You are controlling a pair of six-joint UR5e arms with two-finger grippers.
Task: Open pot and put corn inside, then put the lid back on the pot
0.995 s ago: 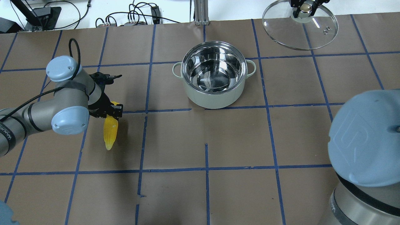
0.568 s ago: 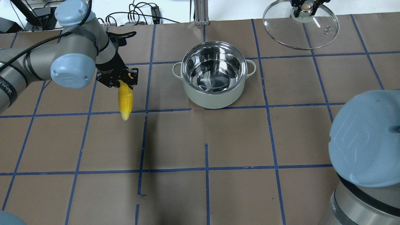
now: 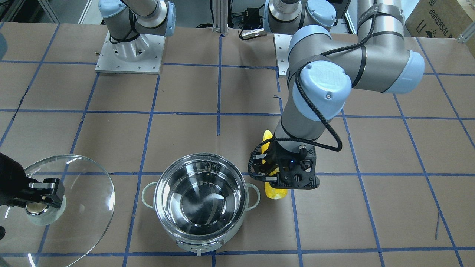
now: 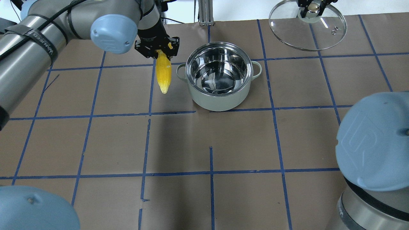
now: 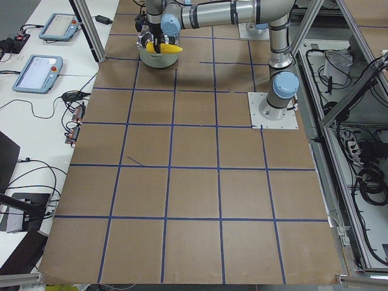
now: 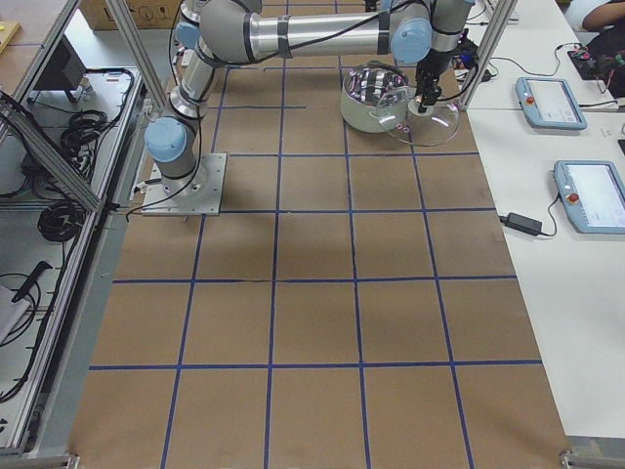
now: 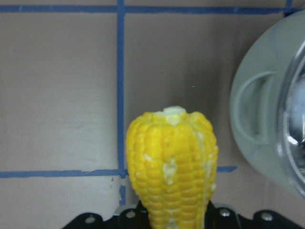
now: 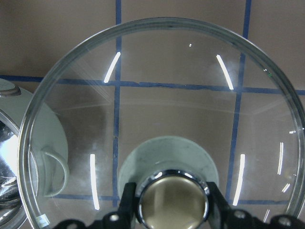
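**A:** Overhead, our left gripper [image 4: 159, 50] clamps the corn [image 4: 163, 73], hanging just beside the open pot [image 4: 220, 95].

**B:** Front view: our right gripper [image 3: 39, 205] pinches the lid [image 3: 89, 196], well apart from the pot. Next, we judge, the corn goes over the pot, then we release.

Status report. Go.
Left claw shut on corn, beside open pot. Right claw shut on lid, off to the side. Pot empty, nothing over it.

Mirror-shiny steel inside pot [image 4: 217, 100]; clear glass lid [image 4: 319, 35]; bumpy corn [image 4: 163, 73]; matt paper table [image 4: 179, 143].
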